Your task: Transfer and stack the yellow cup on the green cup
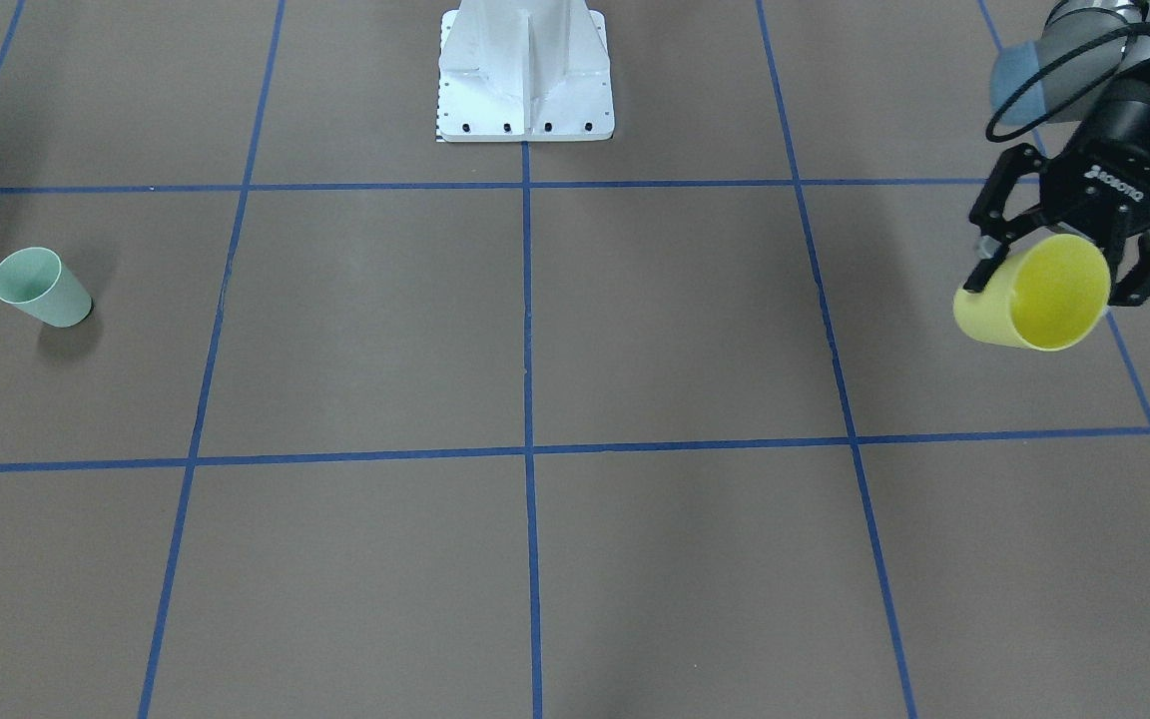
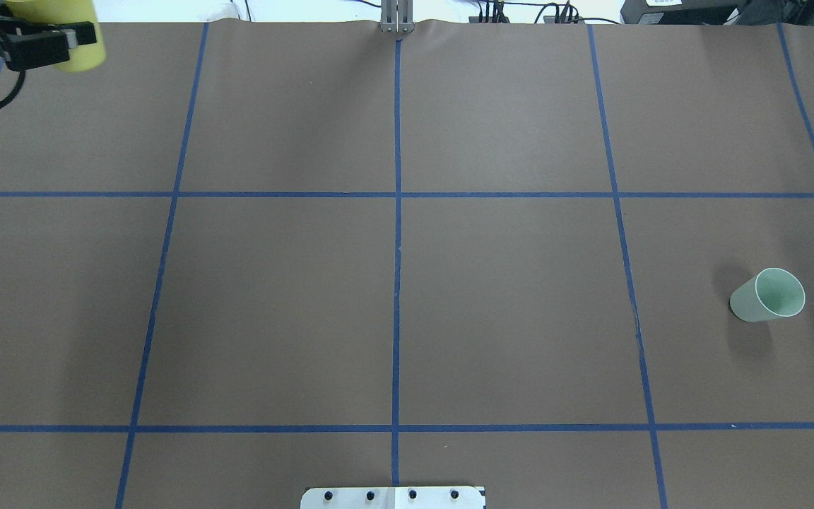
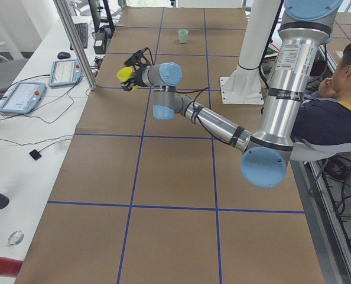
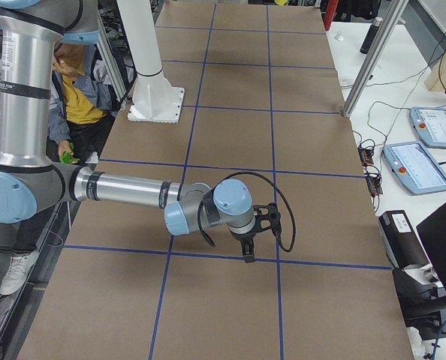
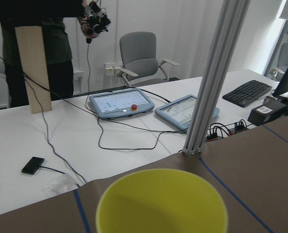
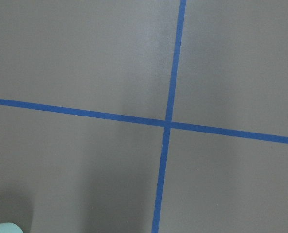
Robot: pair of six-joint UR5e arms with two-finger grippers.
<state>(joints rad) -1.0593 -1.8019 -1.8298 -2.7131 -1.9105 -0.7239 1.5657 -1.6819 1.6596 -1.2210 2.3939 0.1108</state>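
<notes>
The yellow cup (image 1: pixel 989 315) is in my left gripper (image 1: pixel 1049 290), lifted off the table and tipped with its mouth away from me. The fingers (image 1: pixel 982 270) are shut on its wall. It shows at the far left table edge in the overhead view (image 2: pixel 80 55) and fills the bottom of the left wrist view (image 5: pixel 161 204). The green cup (image 2: pixel 767 295) stands upright on the table's right side, far from the yellow one (image 1: pixel 41 288). My right gripper (image 4: pixel 249 241) hangs low over the table; it is open. A sliver of green cup (image 6: pixel 1 227) shows below it.
The white robot base (image 1: pixel 525 80) stands at the near middle edge. An aluminium post (image 5: pixel 214 92) rises at the middle of the table's far edge, with touch panels (image 5: pixel 120 102) and cables on the white desk beyond. A person (image 3: pixel 335 100) sits behind the robot.
</notes>
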